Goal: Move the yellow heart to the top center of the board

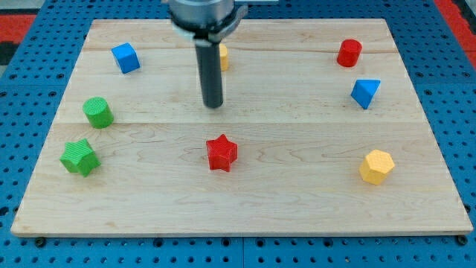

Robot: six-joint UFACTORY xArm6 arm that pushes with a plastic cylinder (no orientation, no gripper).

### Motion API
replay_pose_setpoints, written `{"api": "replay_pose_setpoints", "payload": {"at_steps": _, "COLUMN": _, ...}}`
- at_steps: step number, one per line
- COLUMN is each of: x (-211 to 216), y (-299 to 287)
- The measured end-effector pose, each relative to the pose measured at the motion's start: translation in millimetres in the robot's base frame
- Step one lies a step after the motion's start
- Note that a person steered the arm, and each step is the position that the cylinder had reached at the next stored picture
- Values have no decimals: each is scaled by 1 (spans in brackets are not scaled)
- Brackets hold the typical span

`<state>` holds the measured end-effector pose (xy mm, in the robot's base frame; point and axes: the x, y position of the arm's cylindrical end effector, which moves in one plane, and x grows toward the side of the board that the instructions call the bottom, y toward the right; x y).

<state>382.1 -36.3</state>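
Green star (79,157), red star (222,152), yellow hexagon (375,166): nearest you on the counter (297,201). Yellow heart (222,56): top centre, mostly hidden behind rod. My tip (213,105): just below it. Jaws: none fitted, state not applicable. You likely need only a slight finishing nudge.

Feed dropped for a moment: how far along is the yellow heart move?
Mostly done, it seems: a yellow block, presumably the heart though the rod hides most of it, sits near the board's top center. In hand: my tip stands just below it, above the red star. Left: at most a small nudge, then confirm the shape.
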Motion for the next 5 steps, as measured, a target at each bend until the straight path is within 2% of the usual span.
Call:
{"api": "replay_pose_setpoints", "payload": {"at_steps": 1, "x": -36, "y": 12}}
{"api": "replay_pose_setpoints", "payload": {"at_steps": 2, "x": -48, "y": -15}}
{"api": "replay_pose_setpoints", "payload": {"at_steps": 3, "x": -88, "y": -31}}
{"api": "replay_pose_setpoints", "payload": {"at_steps": 4, "x": -122, "y": -9}}
{"api": "replay_pose_setpoints", "payload": {"at_steps": 5, "x": -135, "y": -12}}
